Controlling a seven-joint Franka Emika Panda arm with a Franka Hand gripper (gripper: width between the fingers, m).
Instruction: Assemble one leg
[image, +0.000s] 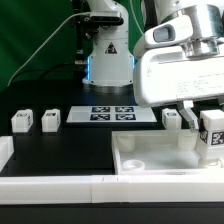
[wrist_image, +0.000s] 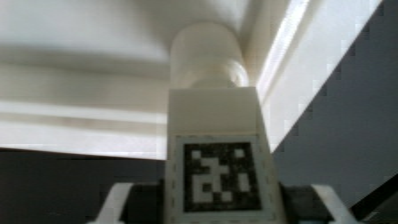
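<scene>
My gripper (image: 207, 124) is shut on a leg (image: 213, 137), a white block with a black-and-white marker, held just above the near-right corner of the white tray-like tabletop (image: 140, 160). In the wrist view the held leg (wrist_image: 217, 130) stands between my fingers (wrist_image: 128, 203) with its round peg end pointing away, close to the tabletop's raised rim (wrist_image: 311, 60). Two more legs (image: 20, 121) (image: 50, 120) lie at the exterior view's left, and a third (image: 172, 118) lies behind the tabletop, near the gripper.
The marker board (image: 110, 114) lies flat behind the tabletop. The robot base (image: 108, 55) rises at the back. A white rail (image: 60, 187) runs along the front edge of the black table, with a white block (image: 4, 152) at the far left.
</scene>
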